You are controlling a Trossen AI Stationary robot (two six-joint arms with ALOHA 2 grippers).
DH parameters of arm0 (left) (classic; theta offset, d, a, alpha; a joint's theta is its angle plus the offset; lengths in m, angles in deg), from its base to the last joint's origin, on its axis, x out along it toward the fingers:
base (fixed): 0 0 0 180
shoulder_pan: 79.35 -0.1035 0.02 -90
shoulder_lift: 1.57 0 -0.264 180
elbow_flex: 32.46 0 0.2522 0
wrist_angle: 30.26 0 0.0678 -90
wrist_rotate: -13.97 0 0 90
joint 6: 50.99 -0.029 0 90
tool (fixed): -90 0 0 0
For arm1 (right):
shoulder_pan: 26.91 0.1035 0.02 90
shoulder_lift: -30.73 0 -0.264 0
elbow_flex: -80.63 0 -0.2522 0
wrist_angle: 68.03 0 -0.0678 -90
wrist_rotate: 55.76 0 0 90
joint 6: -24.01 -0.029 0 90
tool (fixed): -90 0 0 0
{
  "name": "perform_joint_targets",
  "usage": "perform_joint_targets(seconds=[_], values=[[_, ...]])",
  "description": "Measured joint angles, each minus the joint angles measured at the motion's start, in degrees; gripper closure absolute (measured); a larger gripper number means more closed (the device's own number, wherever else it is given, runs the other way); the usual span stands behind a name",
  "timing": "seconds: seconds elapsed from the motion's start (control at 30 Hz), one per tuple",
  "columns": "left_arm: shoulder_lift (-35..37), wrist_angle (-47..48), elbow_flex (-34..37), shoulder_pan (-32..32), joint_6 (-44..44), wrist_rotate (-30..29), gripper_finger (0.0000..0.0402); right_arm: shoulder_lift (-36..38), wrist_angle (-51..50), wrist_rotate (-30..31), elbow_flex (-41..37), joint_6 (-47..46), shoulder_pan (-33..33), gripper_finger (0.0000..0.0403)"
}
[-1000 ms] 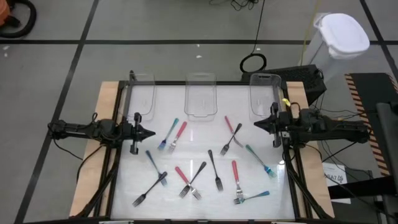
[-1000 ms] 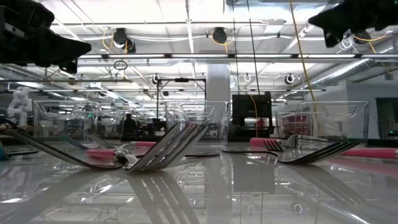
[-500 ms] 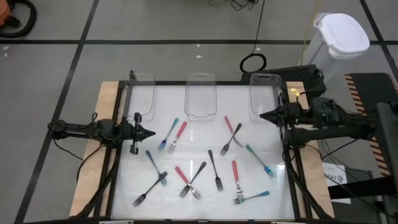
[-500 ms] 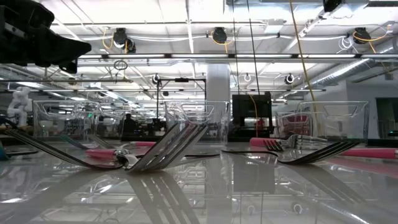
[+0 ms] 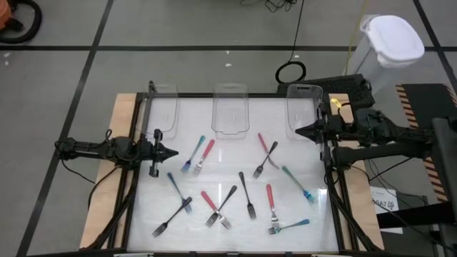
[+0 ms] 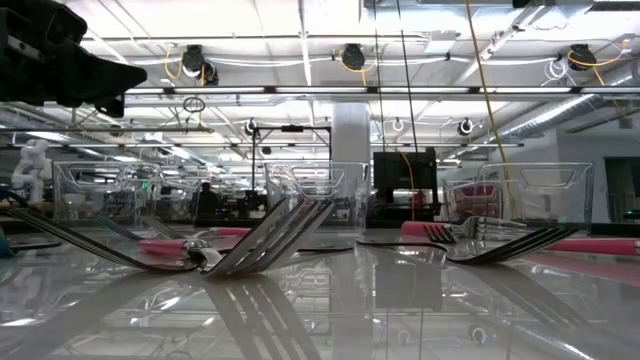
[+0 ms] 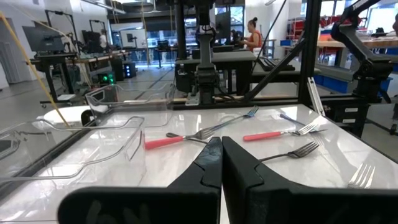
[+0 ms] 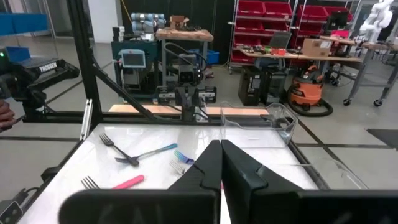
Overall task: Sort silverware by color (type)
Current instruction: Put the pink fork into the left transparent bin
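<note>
Three clear trays line the table's far edge. Scattered forks crowd the middle and near part; open lanes run along the left and right edges.

My left two-finger gripper is shut and empty, its dark fingers pressed together, pointing inward from the table's left edge on a level arm. My right two-finger gripper is likewise shut and empty, raised at the right edge, pointing inward toward the left arm.
</note>
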Motion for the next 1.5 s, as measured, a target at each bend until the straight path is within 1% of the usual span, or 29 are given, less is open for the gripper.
perform_joint_targets(seconds=[0.17, 0.57, 0.73, 0.93, 1.13, 1.27, 1.4, 1.5], values=[[0.0, 0.0, 0.0, 0.0, 0.0, 0.0, 0.0401, -2.3, -0.2, 0.0, 0.0, -1.6, 0.0, 0.0403], [0.0, 0.0, 0.0, 0.0, 0.0, 0.0, 0.0401, -7.8, -0.8, 0.0, 0.0, -1.7, 0.0, 0.0403], [0.0, 0.0, 0.0, 0.0, 0.0, 0.0, 0.0401, -10.2, -2.4, 0.0, 0.0, -4.7, 0.2, 0.0403], [0.0, -0.1, 0.0, 0.0, -0.1, -2.9, 0.0401, -13.8, -3.9, 0.0, -0.4, -7.6, 2.2, 0.0403], [0.0, -0.7, 0.0, 0.0, -0.1, -10.7, 0.0401, -16.4, -0.7, 0.1, -4.9, -9.0, 4.6, 0.0403], [0.0, -0.9, 0.0, 0.0, -0.1, -11.4, 0.0401, -17.7, 3.3, 0.2, -8.2, -11.5, 5.5, 0.0403], [0.0, -3.2, -0.1, 0.0, -0.2, -11.7, 0.0401, -19.2, 4.1, 0.4, -9.9, -13.6, 6.4, 0.0403], [-0.5, -2.3, -0.9, 0.0, 0.2, -12.0, 0.0401, -20.1, 4.1, 0.4, -10.9, -14.7, 6.9, 0.0403]])
